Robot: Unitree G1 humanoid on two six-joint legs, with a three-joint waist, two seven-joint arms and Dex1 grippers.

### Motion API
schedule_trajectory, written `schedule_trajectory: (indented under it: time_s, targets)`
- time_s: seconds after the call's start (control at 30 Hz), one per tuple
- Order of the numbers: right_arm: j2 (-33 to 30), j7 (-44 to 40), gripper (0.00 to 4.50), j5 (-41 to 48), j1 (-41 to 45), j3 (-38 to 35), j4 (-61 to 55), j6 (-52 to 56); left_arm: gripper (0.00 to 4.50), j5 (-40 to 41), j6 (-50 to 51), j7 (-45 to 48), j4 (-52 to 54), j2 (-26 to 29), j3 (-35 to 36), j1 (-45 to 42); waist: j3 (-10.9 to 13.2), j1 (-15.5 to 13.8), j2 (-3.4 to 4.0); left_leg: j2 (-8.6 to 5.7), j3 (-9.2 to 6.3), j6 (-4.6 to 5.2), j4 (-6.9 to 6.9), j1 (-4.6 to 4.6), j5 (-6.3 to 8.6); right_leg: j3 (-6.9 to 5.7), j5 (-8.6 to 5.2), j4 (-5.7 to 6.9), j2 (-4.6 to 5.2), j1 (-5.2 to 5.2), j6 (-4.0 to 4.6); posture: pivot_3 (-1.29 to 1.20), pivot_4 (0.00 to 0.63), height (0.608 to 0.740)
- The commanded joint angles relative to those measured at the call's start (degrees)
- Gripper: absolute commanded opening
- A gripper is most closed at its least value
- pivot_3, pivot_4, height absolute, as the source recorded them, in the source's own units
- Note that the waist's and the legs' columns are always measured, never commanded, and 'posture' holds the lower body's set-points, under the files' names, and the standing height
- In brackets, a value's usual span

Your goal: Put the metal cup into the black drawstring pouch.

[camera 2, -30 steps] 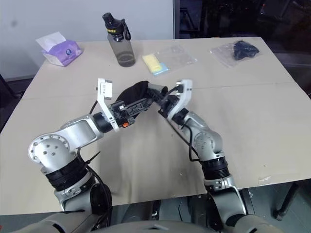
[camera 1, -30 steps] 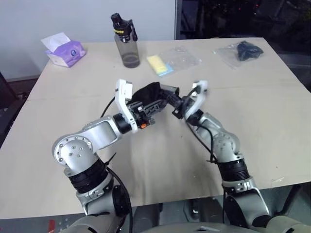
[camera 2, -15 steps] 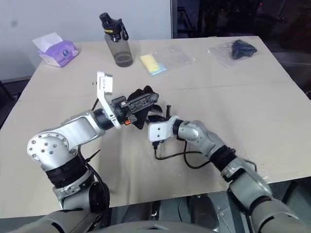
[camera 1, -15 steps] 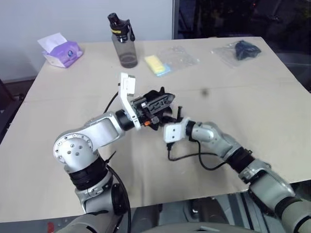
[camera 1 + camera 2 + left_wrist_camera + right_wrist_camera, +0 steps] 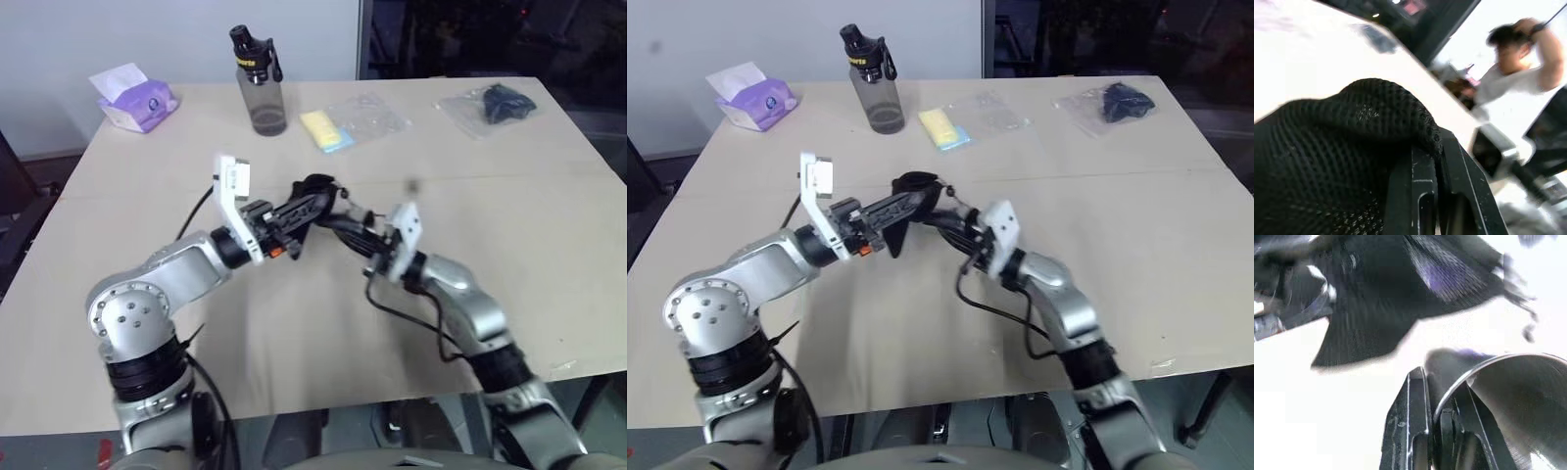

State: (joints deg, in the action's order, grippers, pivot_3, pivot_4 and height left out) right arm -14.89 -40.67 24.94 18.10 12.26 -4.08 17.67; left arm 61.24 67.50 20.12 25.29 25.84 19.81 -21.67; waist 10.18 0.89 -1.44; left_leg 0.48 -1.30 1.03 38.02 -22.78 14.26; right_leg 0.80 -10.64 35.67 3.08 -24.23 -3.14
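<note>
Two grippers: meeting above the middle of the table (image 5: 549,255).
Left gripper (image 5: 318,199): fingers pinched tight on the black drawstring pouch (image 5: 315,188), holding it up off the tabletop.
Right gripper (image 5: 351,223): fingers clamped on the rim of the metal cup (image 5: 1508,401), just beside the pouch.
Far edge: grey bottle (image 5: 261,83), purple tissue pack (image 5: 135,98), yellow item in a clear bag (image 5: 323,129), dark bundle in a plastic bag (image 5: 500,103).
Background: a person (image 5: 1518,54) in the left wrist view.
</note>
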Motion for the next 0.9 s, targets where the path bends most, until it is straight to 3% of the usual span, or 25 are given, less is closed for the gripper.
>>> schedule_trajectory:
  time_s: [0.03,0.13,0.37,0.63,0.9]
  targets:
    - [-3.97,-3.21,0.03,6.3,-1.75,-4.07,-9.05,5.66,0.0,-8.64,-7.6,8.44,-1.22,5.46,-7.49,2.84,0.0,-0.04,0.0,0.0,0.02,0.0,0.0,0.0,0.0,0.02,-0.01,0.0,0.0,-0.01,-0.01,0.0,0.15,0.74]
    - [-5.19,-1.68,0.03,11.23,-2.46,-8.42,-12.49,9.52,0.0,-10.99,-11.38,12.25,-4.02,6.61,-9.2,4.04,0.01,0.06,0.01,0.08,0.36,0.01,0.0,0.02,0.0,0.05,-0.13,0.0,-0.06,-0.03,-0.21,0.0,0.15,0.74]
    - [6.75,10.07,0.03,24.46,0.19,-14.28,-13.31,17.66,0.0,-11.3,-16.33,19.25,-5.56,6.62,-9.45,5.49,0.01,0.0,0.01,0.19,0.47,0.02,-0.01,0.01,0.01,0.09,-0.11,0.01,-0.13,-0.06,-0.18,0.0,0.15,0.74]
    - [13.19,10.91,0.03,31.34,0.06,-12.38,-9.8,24.61,0.0,-8.32,-17.01,24.57,-5.43,6.8,-8.13,5.47,0.01,-0.01,0.01,0.16,0.67,0.03,-0.05,-0.15,0.01,0.23,-0.01,0.0,-0.08,-0.25,-0.05,0.0,0.15,0.74]
    - [12.43,8.53,0.03,37.9,0.73,-14.2,-7.38,30.81,0.0,-0.19,-14.91,25.56,-3.54,6.94,-5.41,5.65,0.01,0.04,0.01,0.2,0.66,0.03,-0.05,-0.13,0.01,0.21,-0.08,0.06,-0.11,-0.29,-0.17,0.0,0.15,0.74]
